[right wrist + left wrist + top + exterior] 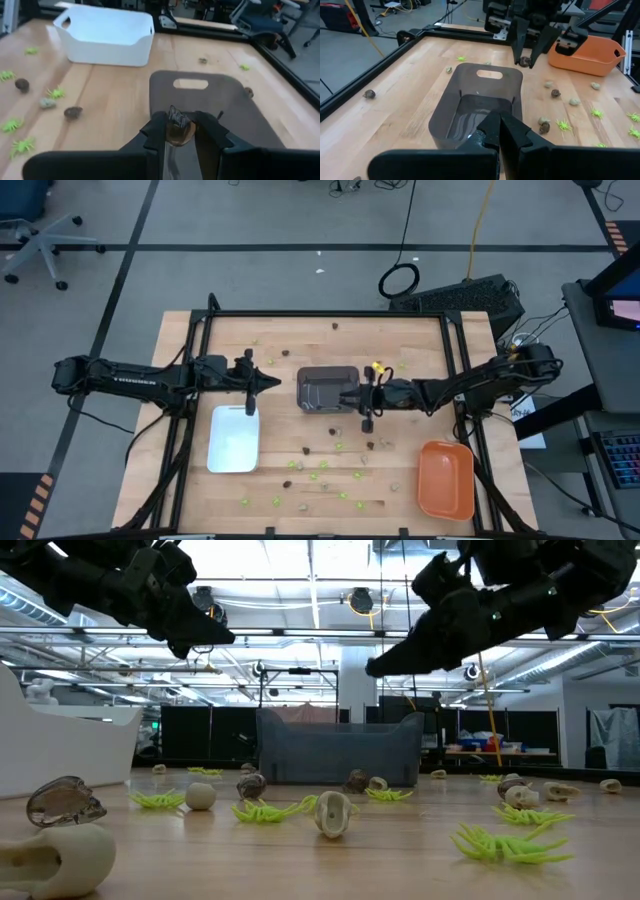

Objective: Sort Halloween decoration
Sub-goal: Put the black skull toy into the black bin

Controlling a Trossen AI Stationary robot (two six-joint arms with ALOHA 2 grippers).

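Observation:
Small Halloween trinkets lie scattered on the wooden table: lime-green spiders (505, 843), pale tan skulls (332, 813) and dark brown pieces (73, 112). My right gripper (347, 395) hangs over the right end of the dark grey tray (322, 390), shut on one dark brown trinket (178, 131). The left wrist view also shows that trinket (524, 61) between the fingers. My left gripper (272, 383) is shut and holds nothing. It hovers just left of the grey tray (465, 75), above the table. My right gripper pinches the dark brown trinket by its two sides (171, 134) between the two fingers (156, 131). The fingers come from the table's right side, slanting slightly downward. The trinket is lifted clear, above the grey tray's handle end (220, 100).
A white tray (233, 440) stands near the front left and an orange tray (445, 480) at the front right. Most trinkets lie in front of the grey tray, a few behind it. A black frame (330, 314) borders the table.

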